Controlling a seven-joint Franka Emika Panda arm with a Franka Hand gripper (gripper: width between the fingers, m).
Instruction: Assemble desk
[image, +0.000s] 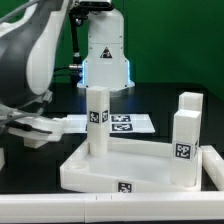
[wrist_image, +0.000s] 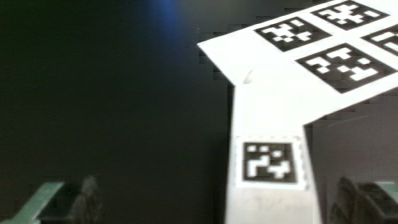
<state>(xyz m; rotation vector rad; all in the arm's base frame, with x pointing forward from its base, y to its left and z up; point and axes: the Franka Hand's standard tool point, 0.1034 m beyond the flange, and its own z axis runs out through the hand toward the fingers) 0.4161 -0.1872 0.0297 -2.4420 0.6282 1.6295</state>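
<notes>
my claw (wrist_image: 210, 205) stands spread wide with nothing in it, fingertips (wrist_image: 57, 198) either side of a white leg (wrist_image: 267, 150) lying flat on the dark worktop (wrist_image: 107, 90), tag up. it reads as light, stiff, smooth plastic, so i'd pinch its flat sides near the middle. its far end meets the marker board (wrist_image: 329, 50). only the exterior view shows the desk top (image: 130, 170) upside down in front, one leg (image: 97, 120) standing in a corner, two more (image: 185, 135) at the exterior view's right. my claw is not clear there.
</notes>
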